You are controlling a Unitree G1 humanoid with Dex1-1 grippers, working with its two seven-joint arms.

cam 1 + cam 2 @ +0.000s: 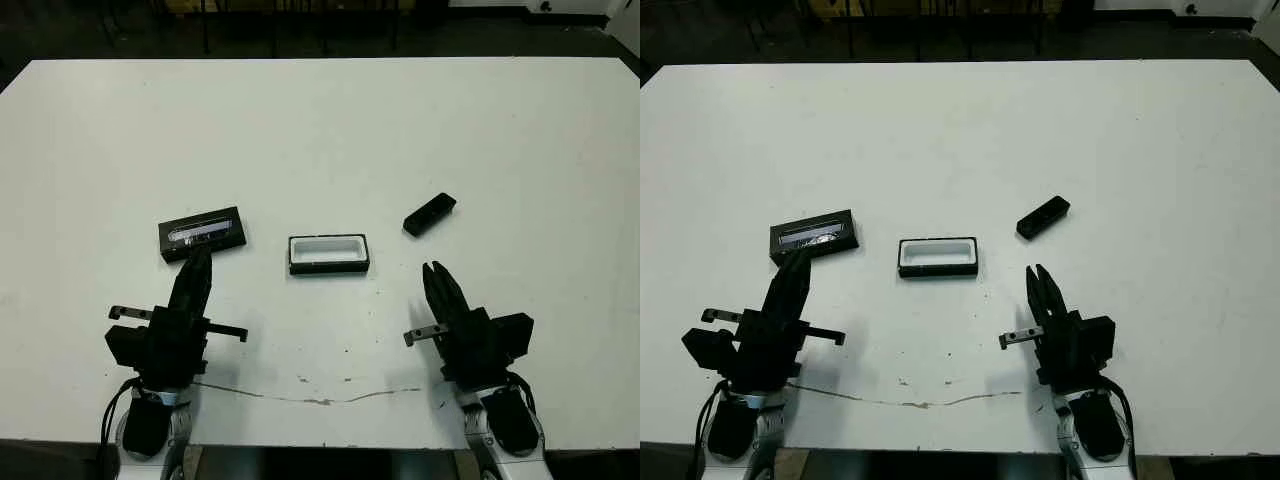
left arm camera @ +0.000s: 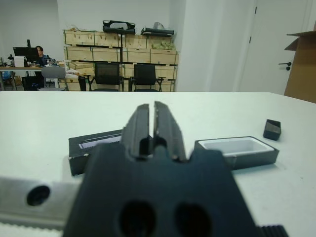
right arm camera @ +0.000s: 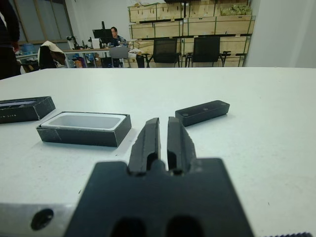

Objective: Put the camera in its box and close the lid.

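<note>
Nearest the viewer, the left tool [image 1: 196, 262] and the right tool [image 1: 437, 277] rested low over the near part of the white counter [image 1: 320, 130], each with its two black fingers drawn almost together, leaving only a thin slit, and neither holding anything. A faint dark scuff line [image 1: 310, 397] ran across the counter between the two arms.

Just beyond the left tool's fingertips lay the flat black rectangular lid [image 1: 203, 233] with its glossy silvery-grey strip facing up; whether the tips touched it could not be told. Beside the lid, toward the centre, sat the small rectangular box [image 1: 328, 253] with black outer sides and white lining, open and with nothing inside. Farther off and toward the right side lay the slim black bar-shaped camera [image 1: 429, 214], set at a slant on the bare counter, apart from the box and ahead of the right tool.

Beyond the counter's far edge, the wrist views showed stacked wooden crates [image 2: 118, 45], black chairs [image 2: 107, 75] and a seated person [image 3: 114, 35] at a desk.
</note>
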